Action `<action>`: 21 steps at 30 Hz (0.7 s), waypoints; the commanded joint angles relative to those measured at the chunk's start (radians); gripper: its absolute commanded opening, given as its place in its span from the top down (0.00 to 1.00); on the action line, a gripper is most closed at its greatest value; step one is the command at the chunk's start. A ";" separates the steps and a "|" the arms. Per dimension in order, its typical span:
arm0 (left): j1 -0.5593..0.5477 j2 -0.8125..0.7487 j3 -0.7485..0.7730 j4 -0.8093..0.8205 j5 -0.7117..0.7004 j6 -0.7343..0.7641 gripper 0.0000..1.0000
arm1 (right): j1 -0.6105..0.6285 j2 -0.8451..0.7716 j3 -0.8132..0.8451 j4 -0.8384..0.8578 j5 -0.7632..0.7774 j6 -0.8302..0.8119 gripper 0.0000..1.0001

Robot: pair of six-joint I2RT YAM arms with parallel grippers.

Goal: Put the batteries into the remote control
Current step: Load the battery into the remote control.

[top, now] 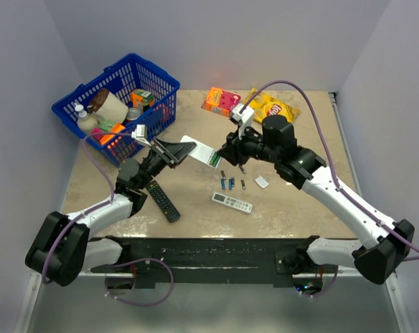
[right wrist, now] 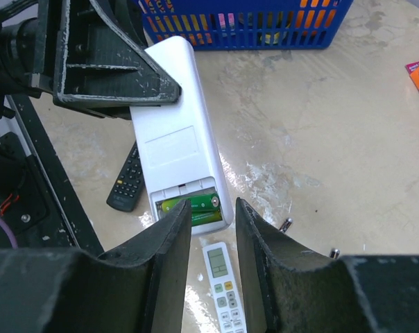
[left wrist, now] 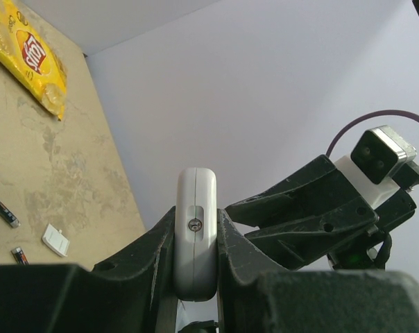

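Up above the middle of the table [top: 286, 208], held the remote control [top: 199, 149] off the top in the left gripper [top: 180, 150]. Squeezed it tight by its flat front and back with both black fingers [left wrist: 154, 260]. Showed its plain white back to the right wrist camera. Had the slot at its low end open. Held two green batteries [right wrist: 199, 202] side by side in that slot.

Just by that same end, had the right gripper [right wrist: 213, 215] with its jaws a little way apart. Held nothing between them. Hid one corner of the remote control behind one fingertip in the right wrist view. Could not tell if touching it or not.

Down on the table, just below the two grippers, saw a few loose batteries [top: 227, 182] lying close together. Saw a small white flat piece [top: 262, 182] just to the right of them. A bit nearer the arms, saw a slim white remote [top: 232, 202] lying face up. Beside the left arm, saw a long black remote [top: 163, 200]. At the far left, saw a blue basket [top: 161, 104] full of food things. At the back, saw an orange box [top: 221, 100] and a yellow chip bag [top: 273, 108], well apart from the batteries.
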 commanded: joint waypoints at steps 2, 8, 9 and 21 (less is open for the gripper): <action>-0.001 -0.025 0.050 0.050 0.017 -0.006 1.00 | 0.002 0.013 -0.004 0.052 -0.022 -0.001 0.65; -0.001 -0.019 0.056 0.060 0.015 -0.004 1.00 | 0.002 0.028 -0.005 0.050 -0.025 -0.004 0.65; -0.001 -0.018 0.056 0.063 0.017 -0.004 1.00 | 0.003 0.030 -0.005 0.050 -0.026 -0.004 0.65; -0.001 -0.001 0.070 0.124 0.028 -0.006 1.00 | 0.002 0.050 -0.004 0.046 -0.062 -0.007 0.79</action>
